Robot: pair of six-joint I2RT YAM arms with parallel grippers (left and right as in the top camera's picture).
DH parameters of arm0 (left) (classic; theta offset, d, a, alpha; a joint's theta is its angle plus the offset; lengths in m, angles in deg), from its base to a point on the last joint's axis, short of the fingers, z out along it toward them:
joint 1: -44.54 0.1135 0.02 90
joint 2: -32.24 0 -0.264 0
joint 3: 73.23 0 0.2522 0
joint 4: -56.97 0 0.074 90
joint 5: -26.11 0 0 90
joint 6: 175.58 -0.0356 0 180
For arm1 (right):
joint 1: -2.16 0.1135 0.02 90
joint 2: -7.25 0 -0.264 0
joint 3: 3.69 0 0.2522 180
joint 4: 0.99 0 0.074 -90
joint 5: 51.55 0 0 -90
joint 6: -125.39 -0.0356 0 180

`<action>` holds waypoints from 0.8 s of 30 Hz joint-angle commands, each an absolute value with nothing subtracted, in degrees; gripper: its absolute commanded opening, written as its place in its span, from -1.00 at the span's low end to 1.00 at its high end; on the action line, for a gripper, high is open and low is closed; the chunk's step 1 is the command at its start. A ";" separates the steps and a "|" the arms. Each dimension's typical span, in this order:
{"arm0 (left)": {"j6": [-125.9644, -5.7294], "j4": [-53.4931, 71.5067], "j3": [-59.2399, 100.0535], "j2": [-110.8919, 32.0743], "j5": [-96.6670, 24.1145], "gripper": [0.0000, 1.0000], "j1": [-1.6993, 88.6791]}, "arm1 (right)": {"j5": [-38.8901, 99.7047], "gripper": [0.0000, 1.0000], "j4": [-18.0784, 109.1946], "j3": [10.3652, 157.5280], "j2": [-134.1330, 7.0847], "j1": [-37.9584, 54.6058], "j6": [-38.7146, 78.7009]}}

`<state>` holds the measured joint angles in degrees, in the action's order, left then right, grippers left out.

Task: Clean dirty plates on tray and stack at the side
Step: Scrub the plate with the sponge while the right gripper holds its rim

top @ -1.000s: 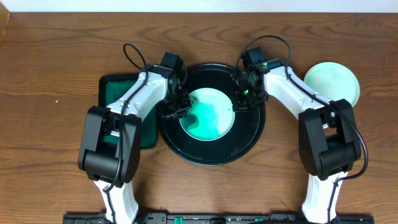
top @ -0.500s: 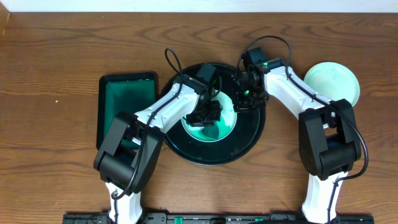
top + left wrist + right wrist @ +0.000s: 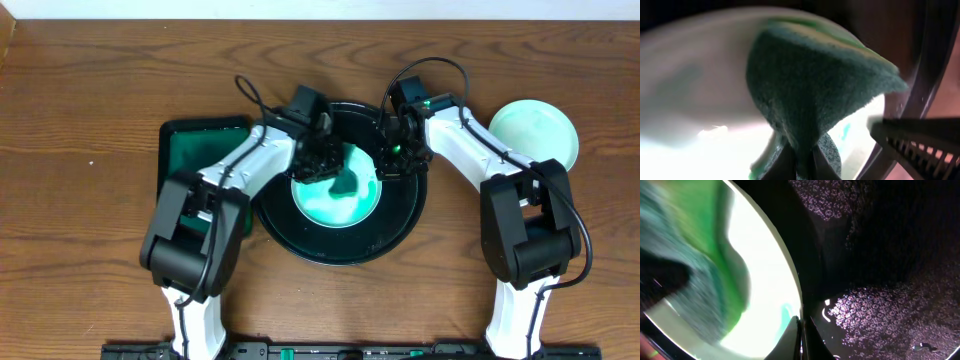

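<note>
My left gripper point(image 3: 322, 158) is closed tight on a dark green sponge point(image 3: 810, 95), pinched low between the jaws so that its wide face bears on the dirty plate point(image 3: 340, 200), at the plate's middle. My right gripper point(image 3: 388, 158) is nearly shut on the right rim of that plate, the thin edge caught between the fingertips in the right wrist view.

To scrub well, I judge that I should press the sponge flat and sweep it across the middle, working towards the pinned rim and not away from it, so the plate does not slide or tip. The right grip must stay firm but low. Lifting the rim would let the sponge skate.

The plate sits in the middle of the round black tray point(image 3: 400, 225), whose glossy floor shows wet speckles beside the rim. A rectangular dark-green tray point(image 3: 190, 150) at the left of the frame shows a green floor; I cannot tell what is in it. A pale mint plate point(image 3: 533, 135) lies on the worktop point(image 3: 80, 120) at the upper right, well apart from the tray. I cannot tell whether another plate lies under it.
</note>
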<state>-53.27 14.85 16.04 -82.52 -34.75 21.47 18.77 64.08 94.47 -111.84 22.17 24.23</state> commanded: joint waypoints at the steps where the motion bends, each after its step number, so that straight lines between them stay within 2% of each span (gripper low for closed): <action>1: -52.24 13.98 15.77 -83.72 -43.07 -0.86 25.88 | 18.09 -0.98 64.54 94.54 -110.09 22.34 23.62; 10: -52.35 1.78 15.77 -83.72 -52.80 -0.85 32.81 | 18.72 -0.97 65.02 94.54 -110.09 22.34 23.64; 14: -52.98 -2.28 15.77 -83.72 -53.41 -0.86 33.49 | 18.72 -0.97 64.98 94.54 -110.09 22.34 23.64; 24: -58.65 -1.91 16.54 -83.68 -41.67 -0.85 28.16 | 18.70 -0.97 65.17 94.54 -110.09 22.34 23.62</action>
